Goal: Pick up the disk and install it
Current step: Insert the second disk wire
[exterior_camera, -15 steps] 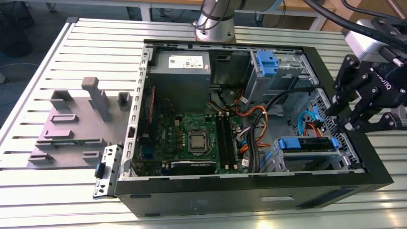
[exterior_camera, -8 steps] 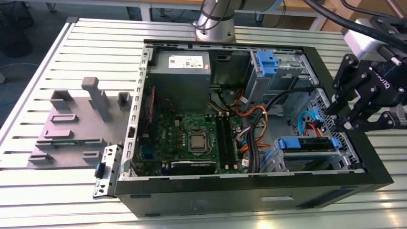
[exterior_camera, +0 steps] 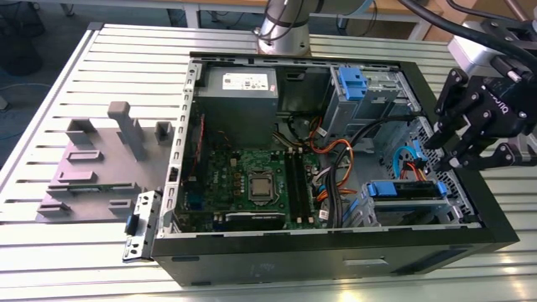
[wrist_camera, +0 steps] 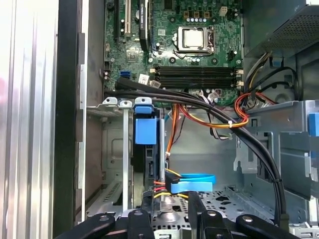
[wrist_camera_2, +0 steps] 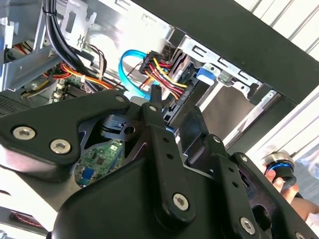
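In the exterior view the computer case (exterior_camera: pixel 336 163) lies open on the slatted worktop (exterior_camera: pixel 50 94). The disk (exterior_camera: pixel 403 190) sits already in the drive bay at the case corner nearest the exterior view's right, with its blue carrier turned up. The hand (exterior_camera: pixel 461 148) hangs over the case wall just beside this bay. It is spread and pinches nothing. I judge that picking up and inserting are done. Whether the disk is pushed fully home cannot be seen from here. The power supply (exterior_camera: pixel 239 94) has a white sticker (exterior_camera: pixel 243 80), but its print is too small to read. There is white writing on the body of the hand, and it is a maker's mark, so I leave it.

In the second wrist view the hand (wrist_camera_2: pixel 172 107) is close above the bay, empty and spread. The blue tab of the disk (wrist_camera_2: pixel 203 73) shows between the metal rails. A bundle of red, yellow and black wires (wrist_camera_2: pixel 159 69) and a light blue cable (wrist_camera_2: pixel 132 74) run to that end of the bay. I see no readable writing here.

In the first wrist view the hand (wrist_camera: pixel 169 199) stands apart from the disk (wrist_camera: pixel 146 132), which stands on its edge inside the bay. The light blue cable (wrist_camera: pixel 192 181) ends beside the disk's lower end, so it seems plugged in, though the joint itself is hidden. The motherboard (wrist_camera: pixel 174 45) carries small print that I cannot read.
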`<action>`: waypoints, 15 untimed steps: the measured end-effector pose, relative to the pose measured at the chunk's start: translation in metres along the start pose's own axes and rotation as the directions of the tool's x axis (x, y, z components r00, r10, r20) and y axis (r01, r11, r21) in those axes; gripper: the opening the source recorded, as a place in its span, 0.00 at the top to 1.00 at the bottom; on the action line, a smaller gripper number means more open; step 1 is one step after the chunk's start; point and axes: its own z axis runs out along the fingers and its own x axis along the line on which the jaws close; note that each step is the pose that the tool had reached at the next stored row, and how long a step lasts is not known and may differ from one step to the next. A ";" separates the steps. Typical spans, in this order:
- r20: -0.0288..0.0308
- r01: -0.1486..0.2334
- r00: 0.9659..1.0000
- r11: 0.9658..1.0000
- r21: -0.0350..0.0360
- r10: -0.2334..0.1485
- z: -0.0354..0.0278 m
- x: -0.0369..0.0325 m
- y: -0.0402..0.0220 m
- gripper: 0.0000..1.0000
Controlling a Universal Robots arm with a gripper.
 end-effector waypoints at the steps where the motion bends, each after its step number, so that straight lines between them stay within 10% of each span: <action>1: 0.000 0.000 1.000 1.000 0.000 0.000 0.0002 -0.0002 0.0008 0.59; 15: 0.000 0.000 1.000 1.000 0.000 0.000 0.0038 -0.0002 0.0088 0.59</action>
